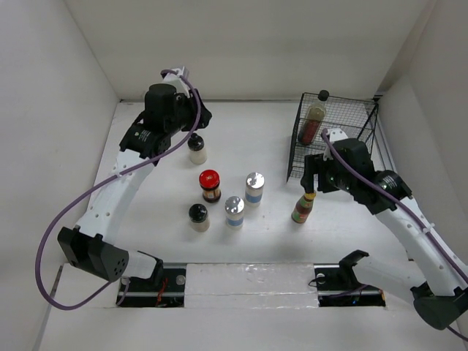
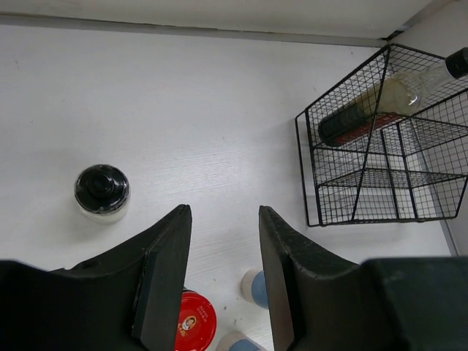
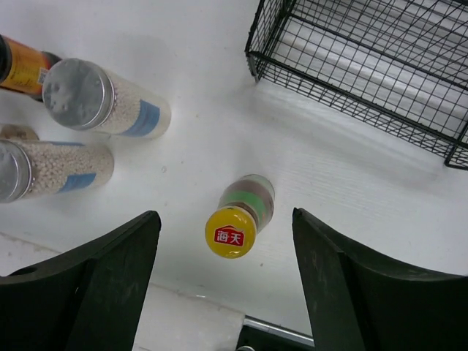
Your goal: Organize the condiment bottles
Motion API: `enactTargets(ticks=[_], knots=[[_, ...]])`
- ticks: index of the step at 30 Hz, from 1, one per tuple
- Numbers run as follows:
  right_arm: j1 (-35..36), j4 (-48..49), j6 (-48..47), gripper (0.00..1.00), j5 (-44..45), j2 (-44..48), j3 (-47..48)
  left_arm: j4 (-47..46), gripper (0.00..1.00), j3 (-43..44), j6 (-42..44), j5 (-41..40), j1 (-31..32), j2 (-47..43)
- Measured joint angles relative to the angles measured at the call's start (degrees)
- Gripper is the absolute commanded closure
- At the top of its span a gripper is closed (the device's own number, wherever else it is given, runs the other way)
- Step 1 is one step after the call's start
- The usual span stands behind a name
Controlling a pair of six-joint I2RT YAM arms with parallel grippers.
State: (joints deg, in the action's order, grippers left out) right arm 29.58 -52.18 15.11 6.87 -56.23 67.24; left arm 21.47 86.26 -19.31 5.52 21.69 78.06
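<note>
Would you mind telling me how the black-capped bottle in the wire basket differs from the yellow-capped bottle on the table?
The black-capped bottle leans tilted inside the wire basket; the yellow-capped bottle stands upright on the table outside it. The black-capped bottle looks taller, with a dark lower half; the yellow-capped bottle is shorter, with green and red bands. Both are slim bottles, neither gripped.

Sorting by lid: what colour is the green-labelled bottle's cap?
Yellow cap with a red mark; right wrist view.
</note>
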Motion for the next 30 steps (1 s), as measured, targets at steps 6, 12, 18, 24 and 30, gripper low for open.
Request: enactTargets(ticks=[6, 12, 18, 24, 30], knots=[[2.1, -1.3, 2.2, 0.41, 0.6, -0.2, -1.7, -0.6, 0.62, 0.0, 0.0, 0.4, 0.7, 0.0], [2.3, -1.2, 2.9, 0.42, 2.7, -2.4, -4.5, -1.4, 0.62, -0.5, -0.1, 0.8, 0.7, 0.0], [2.4, 0.4, 3.1, 0.5, 3.2, -4.8, -6.6, -1.6, 0.62, -1.8, -0.1, 1.1, 0.7, 0.0], [3.1, 1.2, 3.3, 0.58, 3.6, -5.0, -8.5, -2.1, 0.62, -2.4, -0.1, 1.1, 0.7, -0.1], [4.3, 1.2, 4.2, 0.76, 6.0, -5.0, -9.1, -2.6, 0.62, -4.5, -0.5, 1.1, 0.7, -0.2]])
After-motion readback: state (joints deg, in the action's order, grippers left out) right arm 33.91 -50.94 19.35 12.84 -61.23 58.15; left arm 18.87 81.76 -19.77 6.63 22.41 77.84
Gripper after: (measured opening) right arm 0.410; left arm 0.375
